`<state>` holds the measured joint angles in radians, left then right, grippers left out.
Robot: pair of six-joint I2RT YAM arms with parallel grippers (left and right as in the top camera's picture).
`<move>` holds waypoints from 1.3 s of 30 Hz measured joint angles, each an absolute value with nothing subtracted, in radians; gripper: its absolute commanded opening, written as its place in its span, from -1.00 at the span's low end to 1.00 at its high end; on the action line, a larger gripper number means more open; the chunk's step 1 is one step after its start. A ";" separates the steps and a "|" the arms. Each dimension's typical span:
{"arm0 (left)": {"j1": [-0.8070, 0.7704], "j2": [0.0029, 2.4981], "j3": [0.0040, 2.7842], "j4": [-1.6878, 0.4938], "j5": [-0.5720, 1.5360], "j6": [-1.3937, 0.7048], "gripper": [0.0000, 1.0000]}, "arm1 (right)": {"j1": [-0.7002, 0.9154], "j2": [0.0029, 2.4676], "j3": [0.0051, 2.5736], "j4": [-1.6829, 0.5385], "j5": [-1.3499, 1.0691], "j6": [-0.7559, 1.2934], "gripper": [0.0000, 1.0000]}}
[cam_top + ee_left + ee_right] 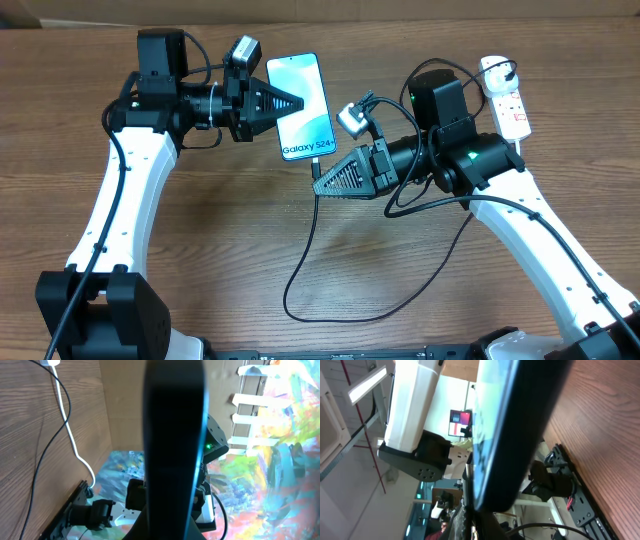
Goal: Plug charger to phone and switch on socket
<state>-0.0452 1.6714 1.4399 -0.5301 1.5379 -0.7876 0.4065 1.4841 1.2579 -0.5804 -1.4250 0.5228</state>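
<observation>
The left claw [290, 101] clenched the phone [305, 110] by its edge at mid-bench [200, 230]. The charger [316, 215] tip did not look fully seated. The right claw was shut. Switching on the socket [505, 100] probably remained.

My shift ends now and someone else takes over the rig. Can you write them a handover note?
Left claw: appears closed on the phone at its left edge.
Right claw: at the phone's bottom end, beside the connector; shut.
The charger loops across the table from the phone's bottom edge and heads toward the socket at far right.
Done: connector is at the phone's port; full seating unconfirmed.
Left: confirm the connection, then press the socket's switch, whose state is unreadable.
</observation>
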 measured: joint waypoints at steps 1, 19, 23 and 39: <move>-0.045 1.671 1.440 -0.530 1.538 -0.788 -0.92 | 0.406 1.484 1.258 -0.580 -1.426 0.523 -0.93; -0.045 1.671 1.440 -0.530 1.538 -0.813 -0.91 | 0.432 1.484 1.258 -0.580 -1.406 0.524 -0.93; -0.045 1.671 1.440 -0.530 1.538 -0.813 -0.92 | 0.432 1.484 1.258 -0.580 -1.405 0.524 -0.93; -0.045 1.671 1.440 -0.530 1.538 -0.813 -0.92 | 0.432 1.484 1.258 -0.574 -1.387 0.524 -0.93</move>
<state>-0.0452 1.6714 1.4399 -0.5301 1.5379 -0.8131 0.4320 1.4841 1.2579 -0.5739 -1.3869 0.5240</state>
